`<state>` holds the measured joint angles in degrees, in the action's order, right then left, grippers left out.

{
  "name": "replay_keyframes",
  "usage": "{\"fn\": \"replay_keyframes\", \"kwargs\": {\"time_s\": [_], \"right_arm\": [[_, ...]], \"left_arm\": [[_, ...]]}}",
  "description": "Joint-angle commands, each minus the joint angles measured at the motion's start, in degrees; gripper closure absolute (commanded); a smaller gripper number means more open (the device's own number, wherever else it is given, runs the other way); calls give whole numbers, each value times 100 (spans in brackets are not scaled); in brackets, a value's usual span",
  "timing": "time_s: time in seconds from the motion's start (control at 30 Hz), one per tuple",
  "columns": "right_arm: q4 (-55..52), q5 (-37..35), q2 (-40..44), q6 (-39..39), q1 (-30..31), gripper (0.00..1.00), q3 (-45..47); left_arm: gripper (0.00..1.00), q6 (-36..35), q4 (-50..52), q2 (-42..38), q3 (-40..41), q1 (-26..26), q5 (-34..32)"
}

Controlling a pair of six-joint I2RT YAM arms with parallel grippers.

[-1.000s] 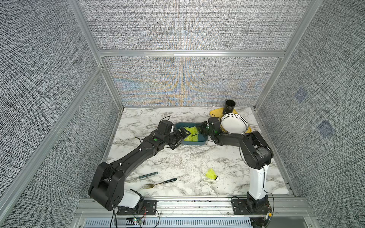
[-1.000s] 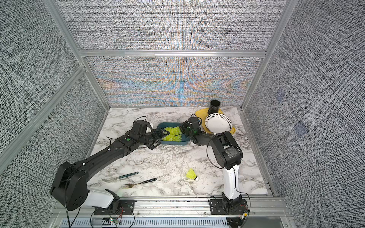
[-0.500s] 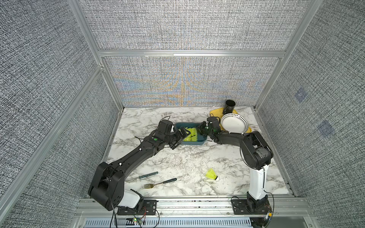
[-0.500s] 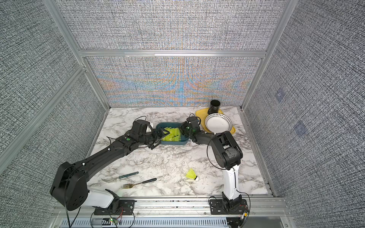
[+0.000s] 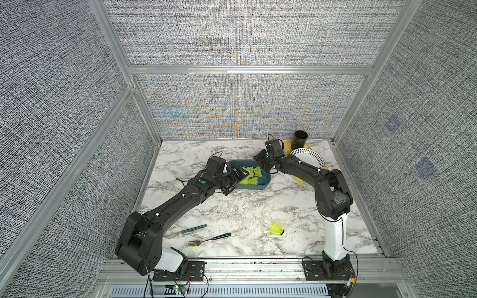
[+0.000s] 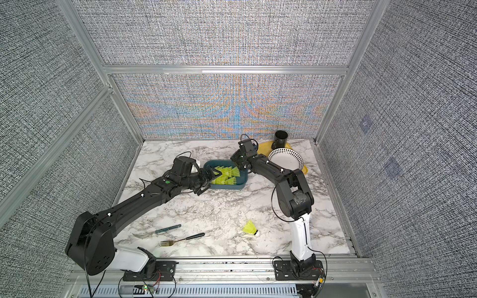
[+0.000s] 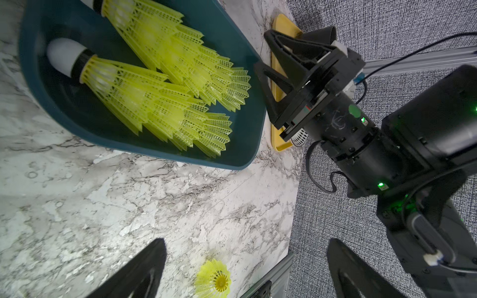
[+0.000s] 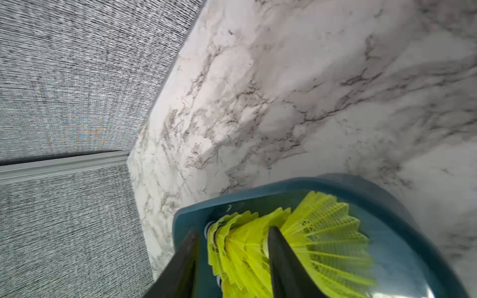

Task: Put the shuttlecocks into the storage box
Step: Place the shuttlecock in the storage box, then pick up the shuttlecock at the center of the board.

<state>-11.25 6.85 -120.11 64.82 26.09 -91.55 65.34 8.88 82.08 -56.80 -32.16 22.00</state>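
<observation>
Most shuttlecocks (image 5: 251, 175) are stacked in the storage box (image 5: 261, 186); a stray shuttlecock (image 5: 276, 227) is seen on the open desk (image 5: 232, 206). The right gripper (image 5: 262, 163) is held part-open and empty above them. The left gripper (image 5: 235, 180) is spread wide alongside. A yellow tray (image 5: 287, 145) and a bowl (image 5: 307, 158) are crowded to the right of the box.

Bright even light, right wrist view blurred

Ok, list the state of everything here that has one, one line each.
storage box: upright on the table, holding two nested rows of shuttlecocks
loose shuttlecock: lying on its side on the table, outside the box
left gripper: open, empty
right gripper: open, empty, over the box's end
dotted bowl: right way up, empty
black cup: upright
</observation>
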Motion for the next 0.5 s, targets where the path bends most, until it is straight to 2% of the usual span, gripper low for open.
{"fn": "replay_keyframes", "kwargs": {"time_s": [0.0, 0.47], "right_arm": [[-905, -233, -8, -222, 24, 55, -150], [-1220, -778, 469, -1229, 116, 55, -356]], "left_arm": [[0, -65, -141, -9, -25, 8, -42], [0, -77, -123, -27, 17, -9, -38]]}}
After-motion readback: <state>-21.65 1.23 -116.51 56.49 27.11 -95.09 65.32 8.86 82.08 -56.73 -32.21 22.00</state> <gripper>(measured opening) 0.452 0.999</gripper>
